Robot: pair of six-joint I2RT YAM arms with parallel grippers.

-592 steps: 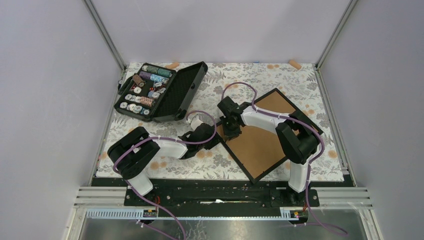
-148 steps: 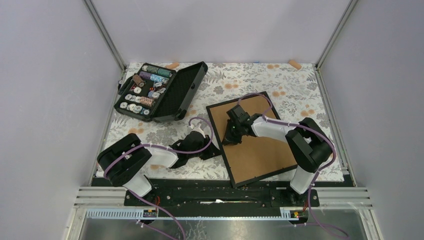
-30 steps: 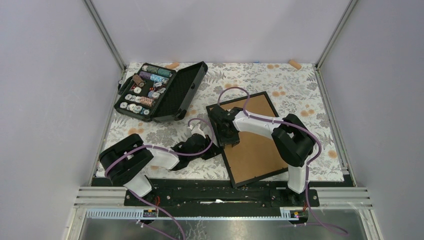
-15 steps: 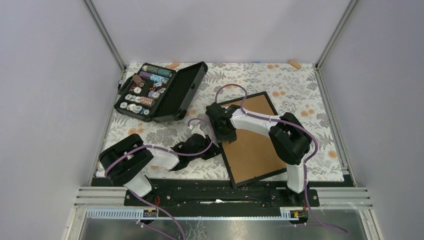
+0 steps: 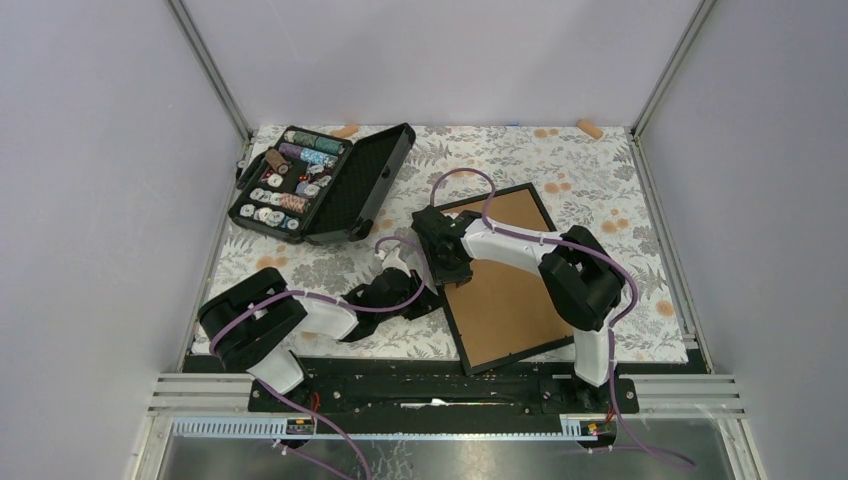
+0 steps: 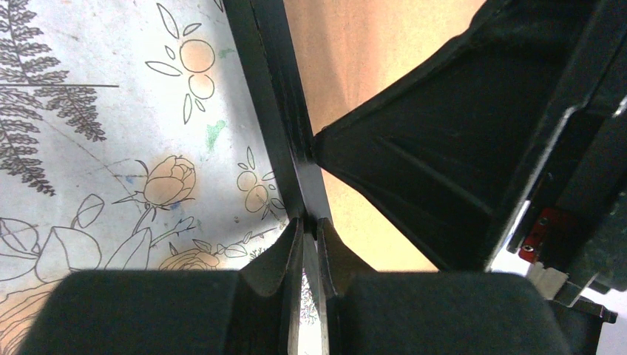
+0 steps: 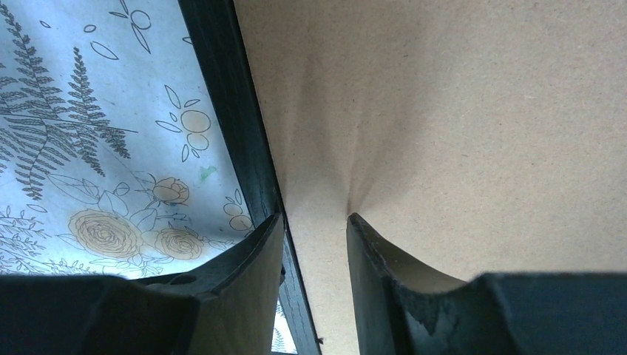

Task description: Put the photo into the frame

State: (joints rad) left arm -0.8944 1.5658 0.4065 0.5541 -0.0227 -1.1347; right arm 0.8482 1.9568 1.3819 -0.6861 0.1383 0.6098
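The frame (image 5: pixel 505 300) lies face down on the floral cloth, its brown board back up inside a thin black rail (image 6: pixel 285 111). The photo is not in view. My left gripper (image 5: pixel 430 297) reaches in low from the left and is shut on the frame's left rail (image 6: pixel 310 220). My right gripper (image 5: pixel 446 270) is open over the same left edge (image 7: pixel 314 216). One of its fingers (image 7: pixel 259 251) is over the rail (image 7: pixel 229 111), and the other (image 7: pixel 370 251) presses on the board (image 7: pixel 444 111).
An open black case of poker chips (image 5: pixel 320 180) stands at the back left. Two small cork-coloured pieces lie at the back edge, one (image 5: pixel 345 130) on the left and one (image 5: pixel 590 127) on the right. The table's front edge is close behind the frame's near corner.
Over the past seconds the frame turned and slid left. In the last second my right gripper shifted a little left to the frame's left edge. The left gripper stayed put.
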